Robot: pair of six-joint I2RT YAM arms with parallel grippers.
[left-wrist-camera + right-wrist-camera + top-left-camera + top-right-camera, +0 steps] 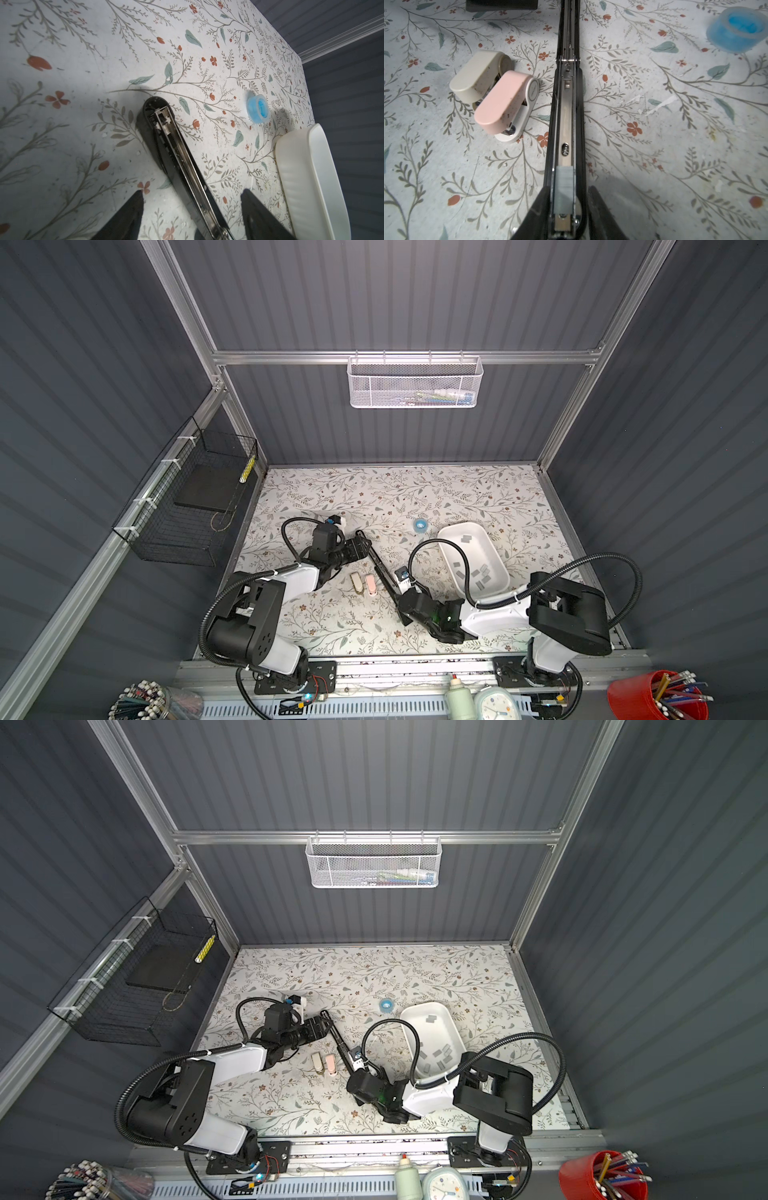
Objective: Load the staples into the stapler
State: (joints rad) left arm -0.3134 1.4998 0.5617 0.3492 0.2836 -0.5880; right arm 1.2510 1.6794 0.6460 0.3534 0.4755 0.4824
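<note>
Glossy black stapler (168,145), shiny metal channel (566,128), dull grey metal staples (564,187), smooth plastic tray (307,176), scuffed matt tabletop (664,145)

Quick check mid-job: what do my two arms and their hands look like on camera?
Both arms, left arm and right arm, have white shells with black boxy joints, each trailed by a looping black ribbed cable. The left hand and right hand have dark, tapered fingers. A small green light glows on the right wrist.
</note>
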